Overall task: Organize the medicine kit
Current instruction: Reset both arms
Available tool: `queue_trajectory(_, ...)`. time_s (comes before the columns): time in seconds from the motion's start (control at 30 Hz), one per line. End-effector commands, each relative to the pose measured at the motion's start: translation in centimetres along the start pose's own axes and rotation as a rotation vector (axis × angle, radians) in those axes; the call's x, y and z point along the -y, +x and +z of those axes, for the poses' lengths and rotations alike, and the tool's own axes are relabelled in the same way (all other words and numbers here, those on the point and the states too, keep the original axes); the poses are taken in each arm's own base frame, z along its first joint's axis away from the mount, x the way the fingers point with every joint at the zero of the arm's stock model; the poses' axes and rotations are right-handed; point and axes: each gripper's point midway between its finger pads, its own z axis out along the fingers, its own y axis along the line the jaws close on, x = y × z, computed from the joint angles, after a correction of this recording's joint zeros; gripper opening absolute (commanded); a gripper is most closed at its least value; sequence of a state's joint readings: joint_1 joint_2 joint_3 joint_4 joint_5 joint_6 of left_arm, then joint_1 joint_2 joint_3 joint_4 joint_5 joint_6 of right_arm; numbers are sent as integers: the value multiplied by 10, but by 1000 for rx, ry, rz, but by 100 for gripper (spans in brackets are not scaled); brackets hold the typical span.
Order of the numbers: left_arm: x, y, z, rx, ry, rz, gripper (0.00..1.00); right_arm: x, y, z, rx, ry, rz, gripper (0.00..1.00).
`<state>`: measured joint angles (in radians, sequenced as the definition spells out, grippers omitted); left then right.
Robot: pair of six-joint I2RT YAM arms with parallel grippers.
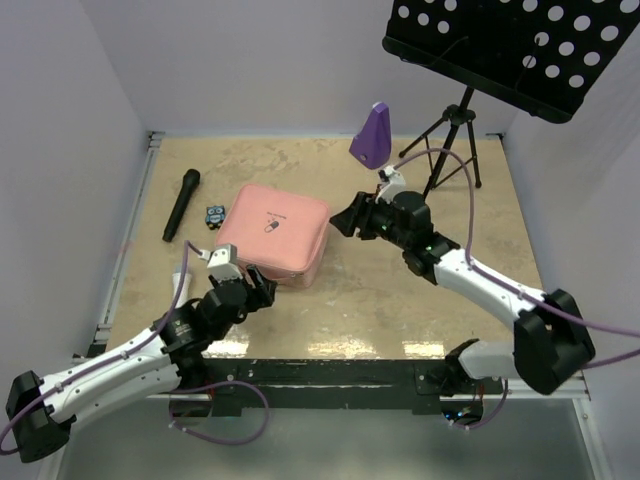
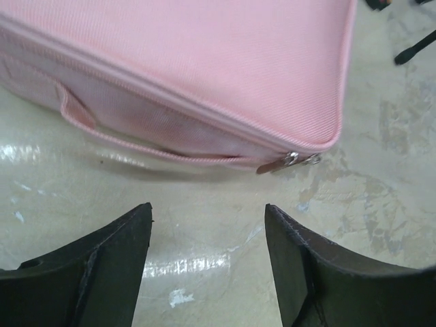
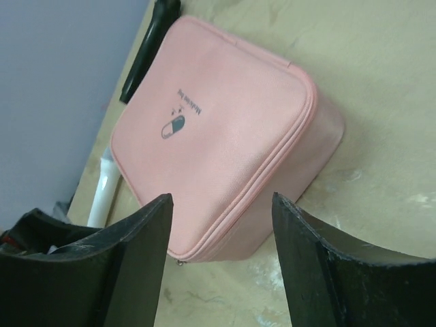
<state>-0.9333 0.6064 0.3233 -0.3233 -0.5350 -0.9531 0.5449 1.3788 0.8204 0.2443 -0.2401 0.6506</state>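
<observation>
One pink medicine kit [image 1: 272, 232], a bit left of centre on the counter [image 1: 380, 300]. Lid shut, pill logo up, zip pull [image 2: 289, 161] at a near corner. I see the left jaws well apart and empty, just short of the kit's near side, not touching. The right jaws are also apart and empty, off its right side, facing it. Around it: one black microphone [image 1: 182, 204] and one small blue-black item [image 1: 215, 213] left, one purple metronome [image 1: 372, 137] behind, one music stand [image 1: 470, 110] back right.

Bright overhead light; glare streaks on the table [image 1: 372, 300], soft shadows.
</observation>
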Motion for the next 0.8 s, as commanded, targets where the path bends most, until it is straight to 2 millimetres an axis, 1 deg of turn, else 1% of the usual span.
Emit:
queue_trajectory(0.0,27,-67,-15,199,36,44,73,15,-32,-34,195,193,-146,63)
queue_trajectory(0.07,32,-85,-17,249,16,59,79,22,-43,-53,281,264,-165,63)
queue_trajectory(0.1,35,-94,-18,271,9,63,82,27,-44,-60,310,293,-167,62)
queue_trajectory(0.17,46,-104,-18,290,33,91,84,34,-47,-77,370,336,-170,61)
queue_trajectory(0.2,51,-107,-17,290,43,108,86,37,-45,-82,388,351,-168,61)
queue_trajectory(0.23,57,-108,-15,286,65,114,87,35,-44,-88,410,357,-164,61)
queue_trajectory(0.3,62,-109,-8,263,84,111,88,31,-36,-93,434,358,-179,61)
queue_trajectory(0.33,63,-109,-3,243,93,102,88,27,-31,-95,443,365,-183,61)
queue_trajectory(0.43,60,-109,15,172,106,46,88,23,-17,-96,435,395,-205,62)
queue_trajectory(0.5,63,-108,20,135,112,17,88,22,-16,-97,434,407,-205,63)
queue_trajectory(0.53,63,-107,21,123,101,4,90,21,-18,-98,438,408,-205,63)
queue_trajectory(0.57,68,-112,19,124,115,-4,90,19,-19,-98,440,401,-205,63)
queue_trajectory(0.67,77,-122,11,151,149,-16,90,14,-22,-101,450,382,-199,64)
queue_trajectory(0.77,69,-133,8,172,78,-29,91,11,-20,-95,428,374,-205,66)
